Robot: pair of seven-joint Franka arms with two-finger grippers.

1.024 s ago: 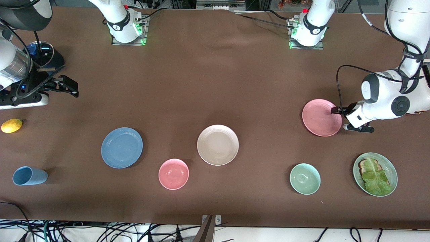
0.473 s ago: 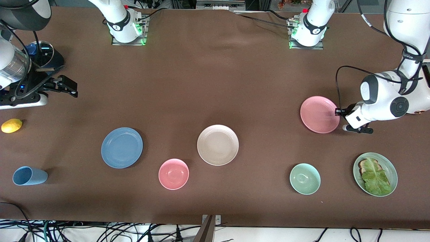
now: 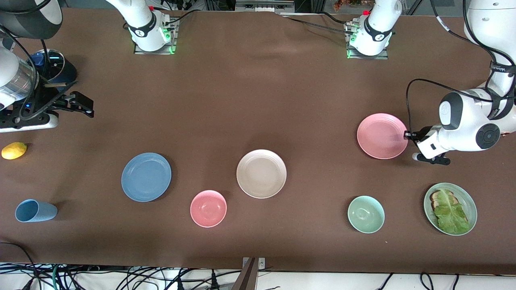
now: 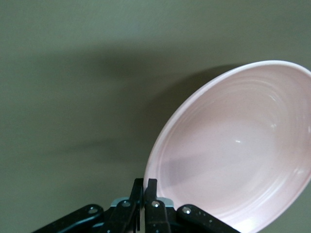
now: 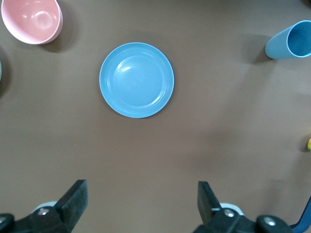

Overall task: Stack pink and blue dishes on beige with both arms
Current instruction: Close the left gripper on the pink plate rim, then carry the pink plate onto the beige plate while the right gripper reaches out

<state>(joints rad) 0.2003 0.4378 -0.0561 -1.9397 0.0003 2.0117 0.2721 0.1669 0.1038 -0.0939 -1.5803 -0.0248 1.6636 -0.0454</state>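
My left gripper [image 3: 407, 135] [image 4: 145, 187] is shut on the rim of the pale pink plate [image 3: 381, 135] [image 4: 233, 145]. It holds the plate tilted a little above the table, toward the left arm's end. The beige plate [image 3: 261, 173] lies flat at mid-table. The blue plate [image 3: 146, 177] [image 5: 136, 80] lies flat beside it, toward the right arm's end. My right gripper [image 3: 86, 105] [image 5: 141, 194] hangs open over bare cloth at the right arm's end, with nothing between its fingers and well apart from the blue plate.
A pink bowl [image 3: 208, 208] [image 5: 32, 19] sits between the blue and beige plates, nearer the front camera. A blue cup [image 3: 34, 210] [image 5: 291, 41] stands upright. A mint bowl [image 3: 366, 214], a green plate of lettuce and toast [image 3: 450, 208] and a lemon [image 3: 14, 150] are also there.
The left gripper has raised the pink plate off the table and carried it slightly toward the right arm's end. The right arm has hardly moved.
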